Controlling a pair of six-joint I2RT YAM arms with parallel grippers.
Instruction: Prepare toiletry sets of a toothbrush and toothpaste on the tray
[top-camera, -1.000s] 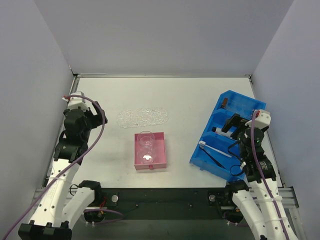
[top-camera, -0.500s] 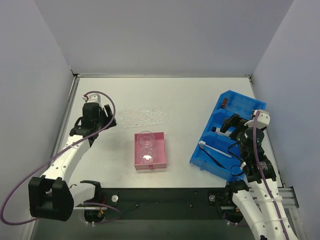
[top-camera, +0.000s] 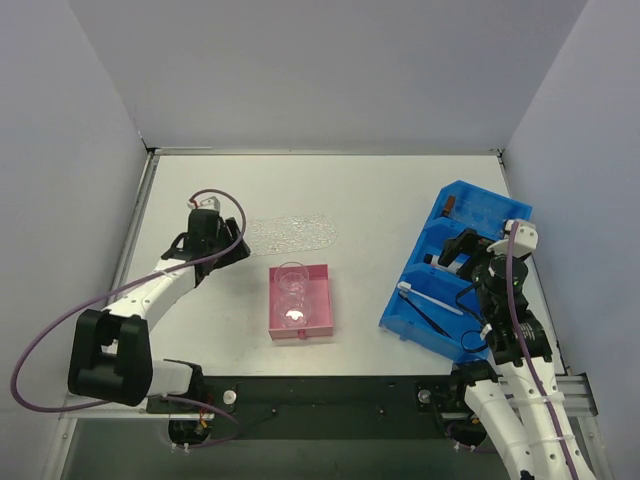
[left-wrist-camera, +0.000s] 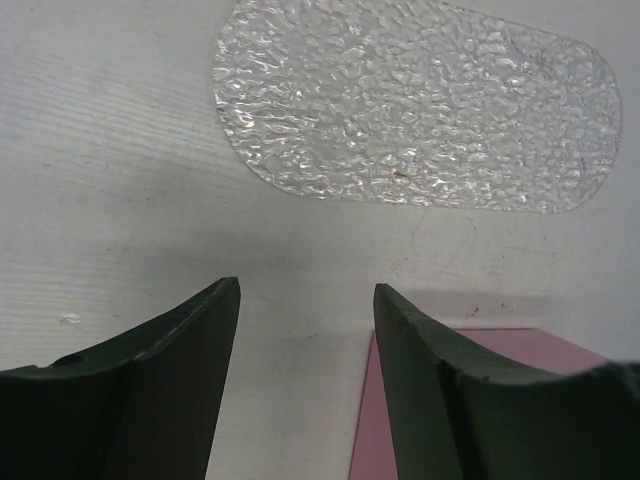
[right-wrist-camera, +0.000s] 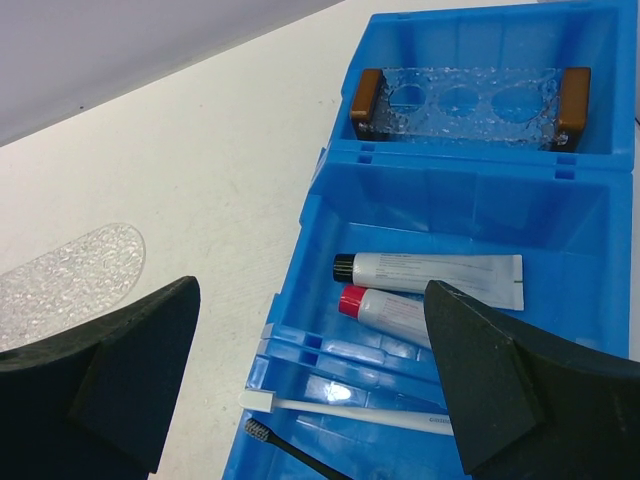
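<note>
The tray (top-camera: 290, 234) is a clear, bumpy oval lying flat on the table, and it fills the top of the left wrist view (left-wrist-camera: 420, 110). My left gripper (top-camera: 228, 246) hovers just left of it, open, with only bare table between its jaws (left-wrist-camera: 305, 290). Two toothpaste tubes lie in the blue bin's middle compartment, one black-capped (right-wrist-camera: 430, 270) and one red-capped (right-wrist-camera: 385, 308). A white toothbrush (right-wrist-camera: 350, 410) and a black toothbrush (right-wrist-camera: 290, 452) lie in the near compartment. My right gripper (right-wrist-camera: 310, 295) hangs wide open above them (top-camera: 456, 250).
A square pink box (top-camera: 300, 301) with clear cups (top-camera: 292, 280) sits just below the tray; its corner shows by my left fingers (left-wrist-camera: 520, 345). The blue bin (top-camera: 470, 215) stands at the right; its far compartment holds a clear holed holder with brown end blocks (right-wrist-camera: 470, 105).
My left arm has swung right, from the table's left edge to beside the tray and pink box, and its jaws have narrowed somewhat. The right arm has stayed still.
</note>
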